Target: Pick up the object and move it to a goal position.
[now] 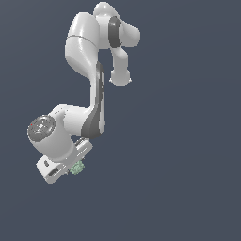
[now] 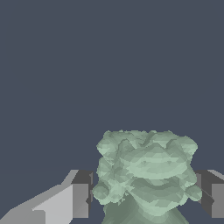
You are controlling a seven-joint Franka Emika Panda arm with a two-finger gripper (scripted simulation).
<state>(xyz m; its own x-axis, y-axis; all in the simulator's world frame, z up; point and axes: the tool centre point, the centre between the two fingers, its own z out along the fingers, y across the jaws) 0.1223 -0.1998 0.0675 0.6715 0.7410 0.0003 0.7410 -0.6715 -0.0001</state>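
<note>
The object (image 2: 146,175), pale green and lumpy (whitish highlights), sits between the claw's (image 2: 146,192) fingers.

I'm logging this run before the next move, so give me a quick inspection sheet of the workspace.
Surface: plain dark blue-grey ground, no markings.
Job's things: pale green lumpy object sits between the fingers.
Clutter: nothing seen.
Grippers: white gripper has a finger on each side of the object; contact looks close, but a firm hold cannot be told.
Cables: nothing seen.
Surroundings: only the white arm; no goal marker seen.
</note>
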